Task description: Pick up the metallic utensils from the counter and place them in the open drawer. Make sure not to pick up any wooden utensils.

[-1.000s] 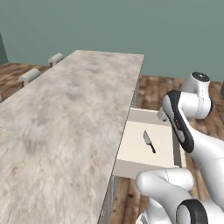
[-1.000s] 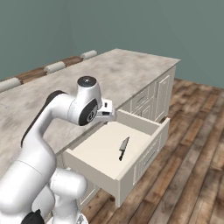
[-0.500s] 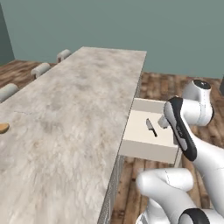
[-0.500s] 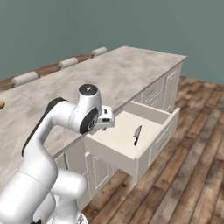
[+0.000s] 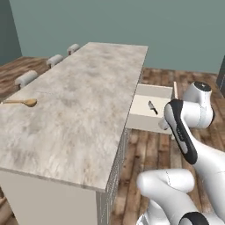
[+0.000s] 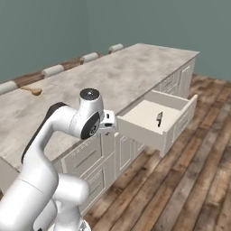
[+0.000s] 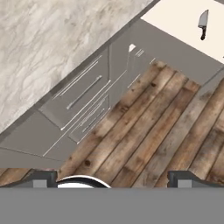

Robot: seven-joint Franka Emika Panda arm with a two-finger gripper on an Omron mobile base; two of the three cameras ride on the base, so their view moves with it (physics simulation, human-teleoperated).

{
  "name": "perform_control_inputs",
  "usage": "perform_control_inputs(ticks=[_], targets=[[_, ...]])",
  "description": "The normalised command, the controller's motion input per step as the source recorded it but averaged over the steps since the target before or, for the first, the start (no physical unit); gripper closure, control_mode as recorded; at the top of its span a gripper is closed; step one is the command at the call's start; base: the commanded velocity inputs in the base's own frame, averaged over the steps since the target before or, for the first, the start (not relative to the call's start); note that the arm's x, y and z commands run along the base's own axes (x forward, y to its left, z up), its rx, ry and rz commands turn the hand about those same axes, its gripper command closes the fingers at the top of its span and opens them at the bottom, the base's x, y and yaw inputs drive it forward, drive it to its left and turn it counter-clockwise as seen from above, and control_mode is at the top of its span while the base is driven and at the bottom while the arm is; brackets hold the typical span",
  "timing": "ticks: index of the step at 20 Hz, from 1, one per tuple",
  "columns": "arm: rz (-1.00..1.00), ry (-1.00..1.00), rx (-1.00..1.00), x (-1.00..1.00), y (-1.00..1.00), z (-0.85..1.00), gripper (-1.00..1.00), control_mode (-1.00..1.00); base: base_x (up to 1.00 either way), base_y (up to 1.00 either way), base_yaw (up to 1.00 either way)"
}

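Veined marble counter [image 5: 83, 101] — wood-plank floor [image 7: 148, 144]

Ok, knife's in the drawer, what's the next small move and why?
Probably keep backing along the counter to find the fork. The knife already lies in the drawer, the open fingers hold nothing, and the one utensil in view on top is the wooden spoon, which stays.

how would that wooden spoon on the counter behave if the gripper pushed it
The wooden spoon looks rigid, so it probably slides whole. Its round bowl may let it pivot or rock. The marble counter looks smooth, so it likely skids easily.
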Motion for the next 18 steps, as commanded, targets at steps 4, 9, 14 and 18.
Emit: perform_control_inputs(ticks=[4,9,14,18], targets=[[0.0,0.0,0.0,0.0,0.0,0.0,-1.0,1.0,-1.0,0.13,0.0],[0.0,0.0,0.0,0.0,0.0,0.0,-1.0,1.0,-0.97,0.46,0.0],[0.0,0.0,0.0,0.0,0.0,0.0,-1.0,1.0,-0.3,0.98,0.0],[0.0,0.0,0.0,0.0,0.0,0.0,-1.0,1.0,0.0,1.0,-0.01]])
